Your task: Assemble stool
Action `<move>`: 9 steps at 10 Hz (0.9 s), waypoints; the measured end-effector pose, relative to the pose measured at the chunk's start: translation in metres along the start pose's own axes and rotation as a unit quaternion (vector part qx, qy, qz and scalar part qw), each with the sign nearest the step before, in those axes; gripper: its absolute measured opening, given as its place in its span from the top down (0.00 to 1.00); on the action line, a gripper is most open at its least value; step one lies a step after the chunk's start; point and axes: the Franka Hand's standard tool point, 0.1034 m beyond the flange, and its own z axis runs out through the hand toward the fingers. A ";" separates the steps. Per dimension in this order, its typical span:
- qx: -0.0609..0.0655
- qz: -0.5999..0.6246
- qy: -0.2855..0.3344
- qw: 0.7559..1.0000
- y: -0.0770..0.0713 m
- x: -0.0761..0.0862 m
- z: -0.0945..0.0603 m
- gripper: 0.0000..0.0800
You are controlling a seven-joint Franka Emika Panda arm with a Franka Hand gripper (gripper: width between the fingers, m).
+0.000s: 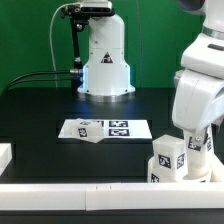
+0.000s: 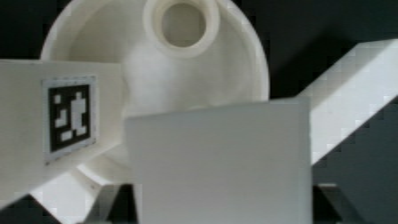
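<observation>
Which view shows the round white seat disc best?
The wrist view: the thick round white plastic seat disc fills it, hole visible, partly hidden by a tagged white leg. The exterior view shows mostly tagged white pieces under the arm; little of the disc discernible.

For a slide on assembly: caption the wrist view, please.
Wrist close-up: gripper grips a white leg; behind it, the round seat with its hole and a tagged leg.

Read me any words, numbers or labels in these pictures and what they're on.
No readable words, numbers or brands anywhere.
On the marker board: black-and-white square patterns only, no letters.
On the stool leg: the same kind of square pattern, no text.
</observation>
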 end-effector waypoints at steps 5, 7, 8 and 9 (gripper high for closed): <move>0.036 0.340 0.004 0.940 0.005 0.010 -0.004 0.58; 0.037 0.403 0.001 0.914 0.004 0.009 -0.002 0.58; 0.038 0.438 0.000 0.898 0.004 0.009 -0.002 0.58; 0.038 0.466 -0.002 0.884 0.004 0.009 -0.002 0.58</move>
